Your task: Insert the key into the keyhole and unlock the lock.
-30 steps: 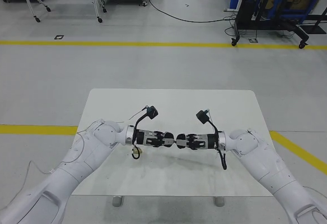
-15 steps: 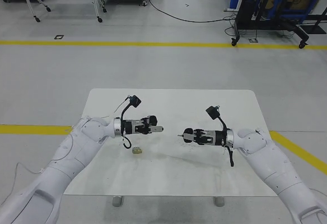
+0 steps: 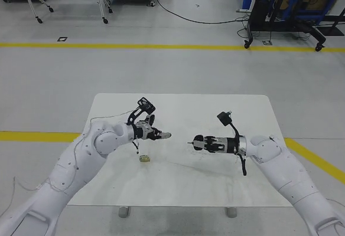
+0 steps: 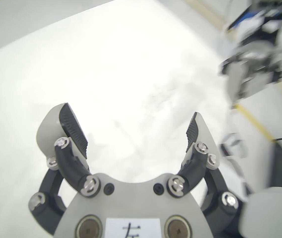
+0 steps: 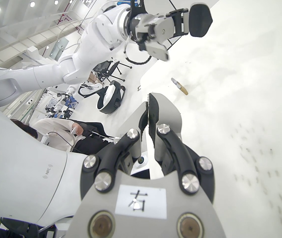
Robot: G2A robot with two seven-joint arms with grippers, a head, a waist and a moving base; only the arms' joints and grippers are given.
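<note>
A small brass lock [image 3: 143, 157] lies flat on the white table [image 3: 220, 112], its shackle end away from my right gripper; it shows as the lock [image 5: 180, 87] in the right wrist view. My left gripper [image 3: 162, 135] hangs open and empty above the table, just beyond the lock, its black ribbed pads [image 4: 72, 127] wide apart. My right gripper [image 3: 191, 143] hovers to the right of the lock with its fingers [image 5: 153, 115] pressed together. A thin metal sliver, the key [image 5: 147, 97], pokes out at their tips. The left gripper [image 5: 180, 38] faces it across the gap.
The table's right half carries faint scuff marks [image 5: 262, 154]. Yellow floor lines [image 3: 31, 136] run beside and behind the table. Carts and stands [image 3: 285, 23] sit far back. A seated person [image 5: 56, 130] is off the table, touching nothing on it.
One second ago both grippers met tip to tip over the table's middle. They have since drawn apart. My left wrist has pulled back and turned, and the right has eased rightward.
</note>
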